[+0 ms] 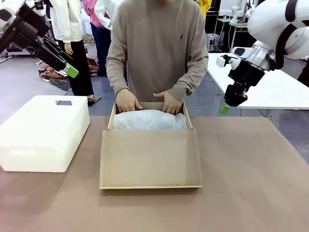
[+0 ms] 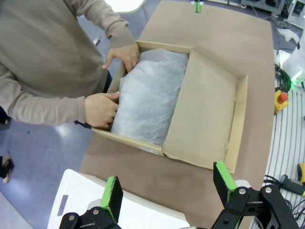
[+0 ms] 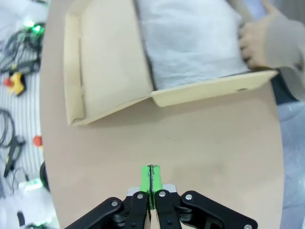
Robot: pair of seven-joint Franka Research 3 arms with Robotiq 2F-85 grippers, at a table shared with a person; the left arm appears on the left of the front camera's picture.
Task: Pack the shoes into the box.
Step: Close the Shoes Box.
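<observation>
At mid-desk the box sits open, long side across me, lid flap flat toward my side. Tissue covers the inside; can't tell if shoes lie under it. Person's hands hold the far rim. Right pincer is closed, empty, and nearer. Left pincer is open, high, well apart.

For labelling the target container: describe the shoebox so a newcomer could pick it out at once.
On the brown table, look to the middle, just in front of the person in the beige sweater. The shoebox is the tan cardboard one, its lid flap lying open toward the robot. Unlike the white box beside it, it shows white tissue paper inside.
</observation>
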